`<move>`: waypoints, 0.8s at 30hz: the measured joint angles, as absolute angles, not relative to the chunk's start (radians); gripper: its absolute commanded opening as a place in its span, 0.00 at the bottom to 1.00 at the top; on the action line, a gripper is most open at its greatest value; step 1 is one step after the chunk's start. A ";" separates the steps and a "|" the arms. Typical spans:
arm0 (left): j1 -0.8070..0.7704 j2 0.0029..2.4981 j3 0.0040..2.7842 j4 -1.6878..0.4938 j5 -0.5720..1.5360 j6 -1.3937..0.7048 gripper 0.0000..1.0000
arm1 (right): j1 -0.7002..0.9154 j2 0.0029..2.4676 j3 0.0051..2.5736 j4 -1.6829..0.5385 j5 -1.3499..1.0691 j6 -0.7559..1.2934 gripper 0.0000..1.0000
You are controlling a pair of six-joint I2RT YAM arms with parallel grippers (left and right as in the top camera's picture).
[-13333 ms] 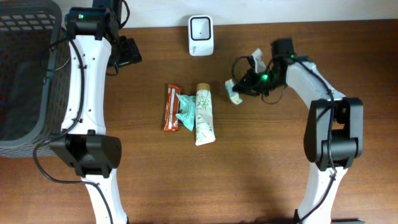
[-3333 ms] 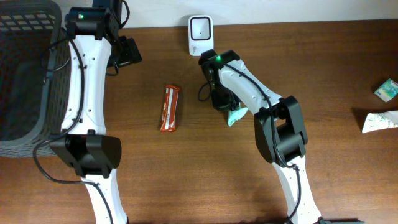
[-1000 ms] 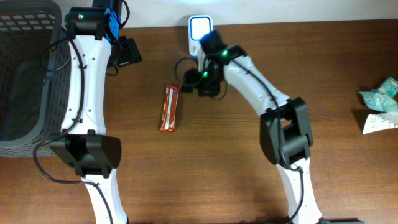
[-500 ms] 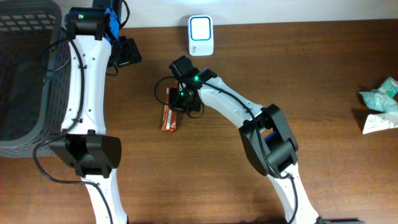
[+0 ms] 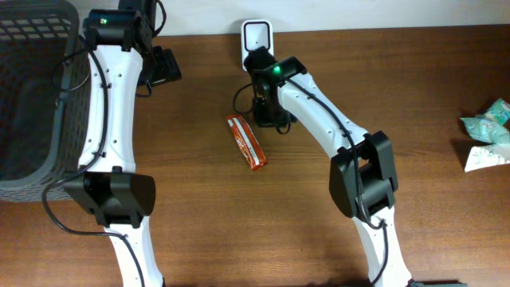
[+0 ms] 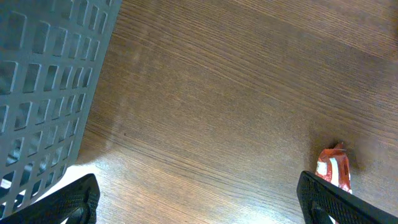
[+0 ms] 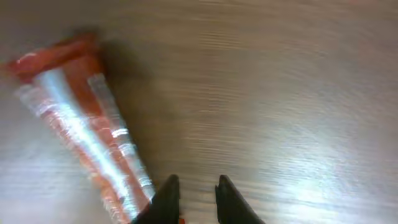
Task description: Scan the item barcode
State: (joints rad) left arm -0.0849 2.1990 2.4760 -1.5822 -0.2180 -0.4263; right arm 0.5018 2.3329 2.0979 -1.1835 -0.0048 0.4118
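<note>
Basket [image 6: 43, 93] hard by left gripper [image 6: 208, 199] on one side, no part in this. Left gripper spread wide above bare desk [image 6: 205, 93], holding nothing. Snack bar [image 5: 245, 142] well off to its other side. Bar flat on desk, lying diagonal, just beside right gripper [image 7: 196, 186] on one finger's side, prob. not between the fingers. Scanner [image 5: 256, 36] just beyond right gripper, near desk's far edge. Right gripper narrow, fingers only slightly parted w/ desk showing thru the gap, apparently gripping nothing. Main risks, as a guess: closing w/o re-centring and pinching air or knocking bar askew; slick wrapper sliding out mid-lift; barcode side turned away from scanner, so no read. Other packets [image 5: 486, 123] far off to right gripper's outer side, no obstacle.
</note>
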 measured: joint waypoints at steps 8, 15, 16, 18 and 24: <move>-0.085 2.199 2.476 -1.583 -0.218 -0.426 0.99 | 0.668 2.333 2.005 -1.053 0.047 0.171 0.55; -0.085 2.199 2.476 -1.582 -0.218 -0.426 0.99 | 0.707 2.331 1.850 -0.893 0.233 0.154 0.56; -0.085 2.199 2.476 -1.583 -0.218 -0.426 0.99 | 0.707 2.324 1.836 -0.872 0.241 0.154 0.50; -0.085 2.199 2.476 -1.582 -0.218 -0.426 0.99 | 0.707 2.312 1.807 -0.847 0.247 0.154 0.39; -0.085 2.199 2.476 -1.583 -0.218 -0.426 0.99 | 0.707 2.310 1.822 -0.882 0.313 0.176 0.61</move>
State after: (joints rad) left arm -0.0849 2.1990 2.4760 -1.5826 -0.2180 -0.4263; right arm 0.7071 2.3104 1.8225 -0.8822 0.3130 0.1761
